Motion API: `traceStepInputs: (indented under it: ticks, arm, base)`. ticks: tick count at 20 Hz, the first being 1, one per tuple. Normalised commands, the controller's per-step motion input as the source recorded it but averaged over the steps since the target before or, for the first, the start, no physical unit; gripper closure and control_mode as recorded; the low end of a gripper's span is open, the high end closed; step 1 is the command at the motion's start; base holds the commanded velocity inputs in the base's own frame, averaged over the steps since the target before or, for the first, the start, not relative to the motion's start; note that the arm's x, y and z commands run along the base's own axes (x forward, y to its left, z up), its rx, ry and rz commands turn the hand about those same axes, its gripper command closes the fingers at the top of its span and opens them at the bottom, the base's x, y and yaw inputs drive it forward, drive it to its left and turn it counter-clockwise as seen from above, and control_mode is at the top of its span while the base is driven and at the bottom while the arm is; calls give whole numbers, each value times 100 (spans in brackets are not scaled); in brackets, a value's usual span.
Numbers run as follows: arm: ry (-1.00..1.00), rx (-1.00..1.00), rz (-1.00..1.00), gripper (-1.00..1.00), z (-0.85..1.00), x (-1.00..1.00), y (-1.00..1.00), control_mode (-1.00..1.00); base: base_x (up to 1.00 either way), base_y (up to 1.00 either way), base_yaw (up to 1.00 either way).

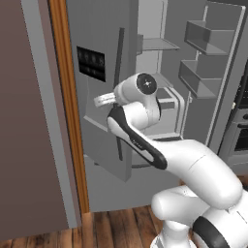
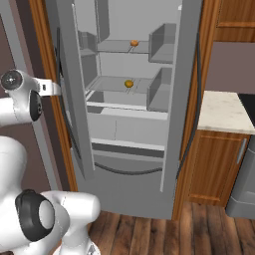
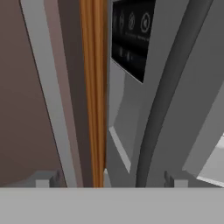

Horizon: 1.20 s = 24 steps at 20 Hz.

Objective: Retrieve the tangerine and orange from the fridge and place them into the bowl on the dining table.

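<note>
The gripper (image 3: 111,177), jaws spread wide and empty, sits beside the fridge (image 1: 101,121) door handle (image 3: 162,100). Deeper inside, two small orange fruits, one (image 2: 128,84) on the middle shelf and one (image 2: 134,43) above, look light, firm and round, best pinched across the middle.

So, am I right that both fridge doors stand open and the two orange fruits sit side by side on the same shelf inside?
Not quite: the fruits are on separate shelves. In the right base view one orange fruit sits on the upper shelf and the other on the shelf below it. The rest holds: both doors of the fridge stand open.
</note>
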Motion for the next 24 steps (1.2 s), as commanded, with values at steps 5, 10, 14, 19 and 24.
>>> traceStepInputs:
  ticks: [5,10,14,19,24]
  arm:
    - [-3,14,-31,-100,5,-16,-55,-100]
    - [1,30,-46,-100,23,-7,-97,-100]
    - [17,42,-29,-100,63,-24,-84,-100]
    - [33,38,-5,-100,47,-25,-55,-100]
    - [18,22,2,-100,-13,-18,-28,-100]
  base:
    - [0,0,0]
    - [0,0,0]
    - [0,0,0]
    - [0,0,0]
    - [0,0,0]
